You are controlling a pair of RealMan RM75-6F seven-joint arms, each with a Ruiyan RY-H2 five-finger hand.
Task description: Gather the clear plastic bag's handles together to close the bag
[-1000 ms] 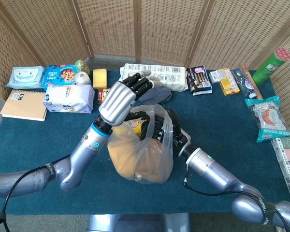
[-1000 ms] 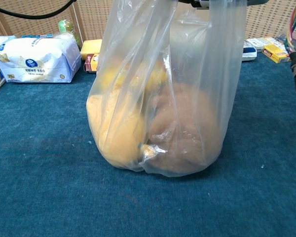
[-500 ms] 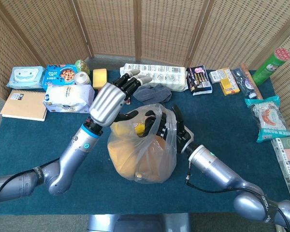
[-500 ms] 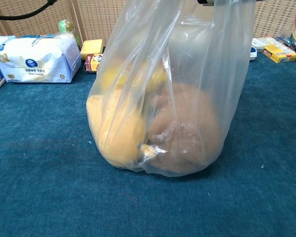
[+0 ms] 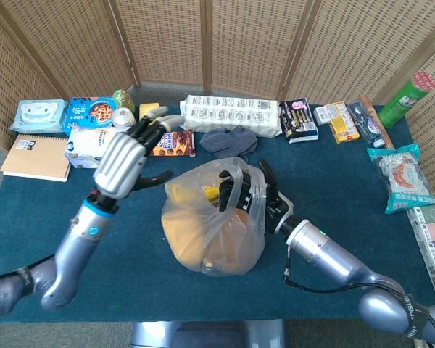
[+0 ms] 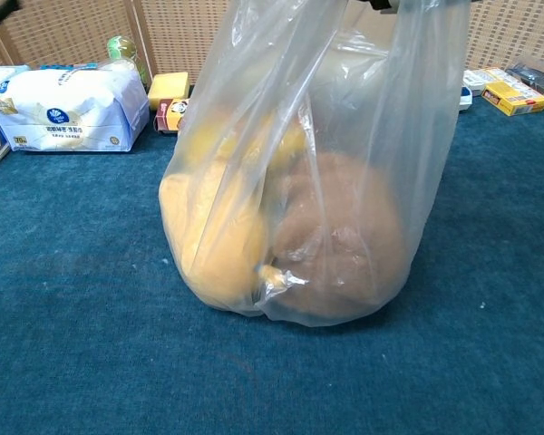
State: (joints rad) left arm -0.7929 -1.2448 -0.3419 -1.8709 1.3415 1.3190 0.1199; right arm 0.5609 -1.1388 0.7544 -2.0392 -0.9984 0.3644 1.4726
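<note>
The clear plastic bag (image 5: 210,228) stands in the middle of the blue table, filled with yellow and brown items. From the chest view the bag (image 6: 290,208) fills the frame, with its handles rising out of the top edge. My right hand (image 5: 261,196) grips the bunched handles (image 5: 235,185) at the bag's top right, its dark fingers wrapped in the plastic. My left hand (image 5: 125,163) hovers to the left of the bag, well apart from it, fingers spread and holding nothing. The chest view does not show the left hand.
A white tissue pack (image 5: 94,145), a notebook (image 5: 35,156), a cookie box (image 5: 175,143) and a dark cloth (image 5: 228,139) lie behind the bag. A long white packet (image 5: 232,112) and small boxes line the back edge. Snack packets (image 5: 399,177) and a green canister (image 5: 406,90) sit at the right.
My left hand has pulled away from the bag's top and swung left, holding nothing. The right hand stays on the handles, and the bag has barely shifted.
</note>
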